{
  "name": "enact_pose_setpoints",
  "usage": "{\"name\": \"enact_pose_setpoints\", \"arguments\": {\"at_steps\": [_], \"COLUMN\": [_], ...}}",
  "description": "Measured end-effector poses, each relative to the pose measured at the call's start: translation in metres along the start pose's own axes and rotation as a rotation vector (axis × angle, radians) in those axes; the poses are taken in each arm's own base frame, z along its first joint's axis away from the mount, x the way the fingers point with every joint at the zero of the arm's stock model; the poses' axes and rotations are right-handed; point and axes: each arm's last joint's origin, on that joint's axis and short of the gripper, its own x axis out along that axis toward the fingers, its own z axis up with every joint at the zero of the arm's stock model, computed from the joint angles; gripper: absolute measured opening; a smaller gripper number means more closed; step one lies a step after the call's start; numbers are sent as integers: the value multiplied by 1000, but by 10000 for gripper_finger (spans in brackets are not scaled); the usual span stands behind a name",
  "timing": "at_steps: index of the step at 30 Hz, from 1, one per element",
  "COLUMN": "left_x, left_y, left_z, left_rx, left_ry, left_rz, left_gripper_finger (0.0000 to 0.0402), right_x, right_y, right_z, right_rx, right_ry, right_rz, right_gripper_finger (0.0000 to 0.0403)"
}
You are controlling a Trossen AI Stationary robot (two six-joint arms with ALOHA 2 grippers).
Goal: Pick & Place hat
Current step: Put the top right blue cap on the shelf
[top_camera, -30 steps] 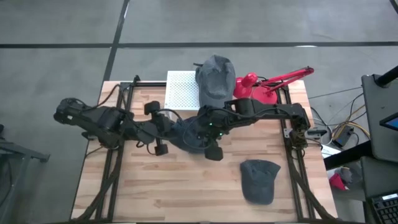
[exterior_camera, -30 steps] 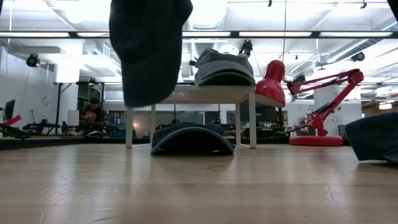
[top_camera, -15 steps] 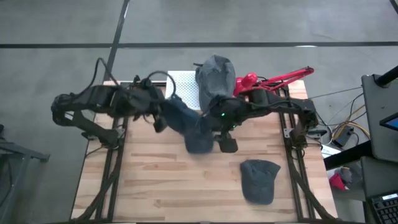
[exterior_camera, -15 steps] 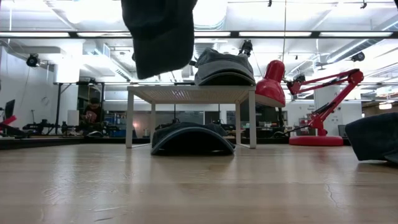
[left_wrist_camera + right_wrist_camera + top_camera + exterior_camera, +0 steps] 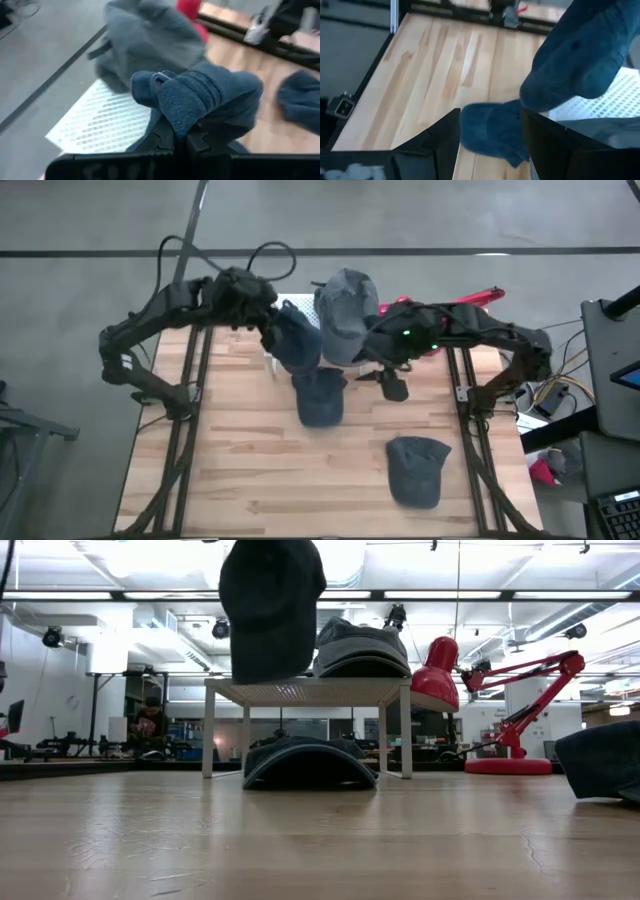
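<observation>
My left gripper [image 5: 272,326] is shut on a dark blue cap [image 5: 298,342], which hangs high over the left part of a white perforated rack [image 5: 310,690]. In the low view this cap [image 5: 272,605] is above the rack top. A grey cap [image 5: 347,300] rests on the rack. Another dark cap [image 5: 320,396] lies crown-up on the table just near of the rack. A fourth, grey cap [image 5: 415,470] lies toward the near right. My right gripper [image 5: 392,385] is open, right of the held cap, touching nothing. My left gripper pinches a bunched fold of the dark blue cap's cloth [image 5: 180,107] between its two fingers [image 5: 165,136]. It comes from the table's left, slanting down. The cap is lifted clear and hangs below the fingers over the rack.
A red desk lamp [image 5: 440,310] stands at the far right, its shade beside the rack. The rack [image 5: 290,320] stands on legs at the far middle. Bare wood lies along the near left [image 5: 240,480].
My left gripper has risen and moved toward the far edge, carrying the dark blue cap from over the table's middle to over the rack. My right gripper has drawn away from the cap toward the right and far side.
</observation>
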Motion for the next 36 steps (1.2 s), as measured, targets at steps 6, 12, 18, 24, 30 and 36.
{"name": "enact_pose_setpoints", "arguments": {"at_steps": [6, 12, 18, 24, 30, 36], "left_x": [10, 28, 50, 66, 81, 97], "left_y": [24, 34, 53, 72, 85, 94], "left_z": [17, 35, 43, 42, 45, 43], "left_rx": [-38, -24, -32, -59, -57, -56], "left_ry": [106, 134, 167, 207, 203, 243], "left_rz": [101, 138, 190, 239, 251, 267], "left_gripper_finger": [0, 0, 0, 0, 0, 0], "right_x": [-19, -30, -35, -34, -33, -33], "right_y": [4, 8, 11, 11, 11, 11], "right_z": [-24, -42, -53, -59, -59, -59], "right_rx": [10, -1, 10, 27, 0, -2], "right_ry": [-113, -201, -212, -202, -200, -200], "right_rz": [-24, -38, -39, -36, -40, -40], "right_gripper_finger": [203, 203, 203, 203, 203, 203]}}
